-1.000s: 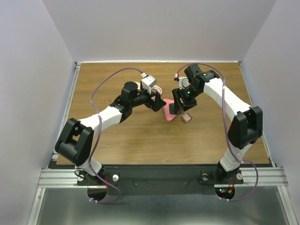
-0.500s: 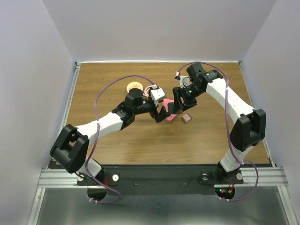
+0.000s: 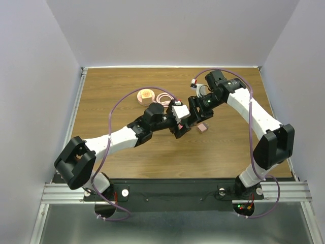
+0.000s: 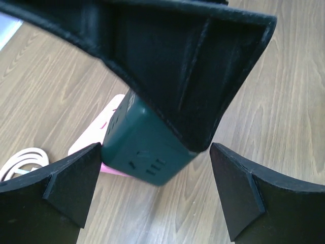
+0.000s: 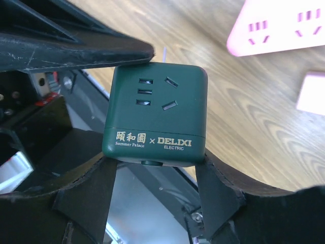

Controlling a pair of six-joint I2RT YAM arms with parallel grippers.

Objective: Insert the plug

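Observation:
A dark green cube socket [image 5: 155,119] marked DELIXI sits between the fingers of my right gripper [image 5: 152,175], which is shut on it and holds it above the wood. The cube also shows in the left wrist view [image 4: 147,150], under the right gripper's black finger. My left gripper [image 4: 155,198] is open and empty, with its fingertips on either side just below the cube. A pink power strip [image 5: 277,25] lies on the table behind it, and its edge shows in the left wrist view [image 4: 99,140]. In the top view both grippers meet at mid-table, the left [image 3: 182,127] and the right [image 3: 197,113].
A small pink block [image 3: 202,128] lies just right of the grippers and also shows in the right wrist view [image 5: 311,91]. An orange disc [image 3: 146,94] and a white coiled cable [image 3: 163,97] lie at the back left. Grey walls surround the wooden table [image 3: 127,152].
My left arm has swung right and slightly back to the right gripper, uncovering the orange disc and cable coil. The right gripper shifted slightly, still holding the green cube.

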